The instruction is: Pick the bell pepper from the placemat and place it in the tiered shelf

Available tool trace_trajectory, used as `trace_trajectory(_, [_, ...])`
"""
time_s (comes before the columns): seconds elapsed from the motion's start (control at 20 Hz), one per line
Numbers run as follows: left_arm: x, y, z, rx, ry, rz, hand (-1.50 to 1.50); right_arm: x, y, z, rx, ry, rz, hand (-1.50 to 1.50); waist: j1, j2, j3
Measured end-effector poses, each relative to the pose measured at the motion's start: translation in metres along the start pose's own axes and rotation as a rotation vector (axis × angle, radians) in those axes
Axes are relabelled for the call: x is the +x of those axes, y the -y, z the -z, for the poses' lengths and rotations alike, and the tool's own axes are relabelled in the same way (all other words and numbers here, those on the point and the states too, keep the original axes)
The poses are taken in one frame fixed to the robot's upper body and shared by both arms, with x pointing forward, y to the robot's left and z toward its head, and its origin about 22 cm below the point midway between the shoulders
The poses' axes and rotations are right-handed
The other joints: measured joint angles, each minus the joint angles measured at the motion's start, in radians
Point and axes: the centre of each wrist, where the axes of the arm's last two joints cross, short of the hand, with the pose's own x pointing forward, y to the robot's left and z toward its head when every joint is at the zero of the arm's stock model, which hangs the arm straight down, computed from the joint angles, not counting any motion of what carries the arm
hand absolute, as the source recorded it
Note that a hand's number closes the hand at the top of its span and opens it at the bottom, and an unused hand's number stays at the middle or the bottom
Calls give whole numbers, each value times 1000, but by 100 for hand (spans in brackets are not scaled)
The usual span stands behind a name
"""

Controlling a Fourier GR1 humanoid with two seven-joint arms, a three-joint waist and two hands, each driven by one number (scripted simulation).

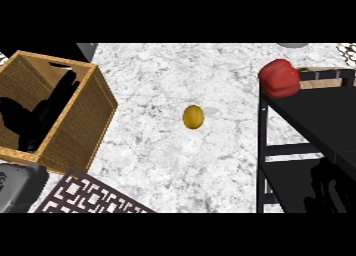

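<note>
In the head view we see a white marble desk (173, 165). The red bell pepper (279, 78) lies on the far left corner of the top level of the black tiered shelf (314, 125), at the right of the view. The right hand (321, 187) shows low over the shelf, dark against dark, so we cannot tell if its fingers are open or curled. The left hand (37, 117) is over the wicker basket (92, 125) with relaxed fingers, holding nothing. A yellow oval fruit (193, 116) rests in the middle of the desk. The patterned placemat (92, 197) shows at the lower left.
</note>
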Motion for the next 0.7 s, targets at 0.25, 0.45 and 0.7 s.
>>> trace_trajectory(0.25, [2,2,1,-8,6,-2,0,2,13,7,-83,-42,-27,150,11,5,2])
trace_trajectory(0.45, [3,4,2,-15,6,-1,0,3,21,11,-95,-85,-48,150,17,9,2])
trace_trajectory(0.7, [2,5,3,-8,8,-1,0,1,27,16,-82,-143,-56,150,8,14,11])
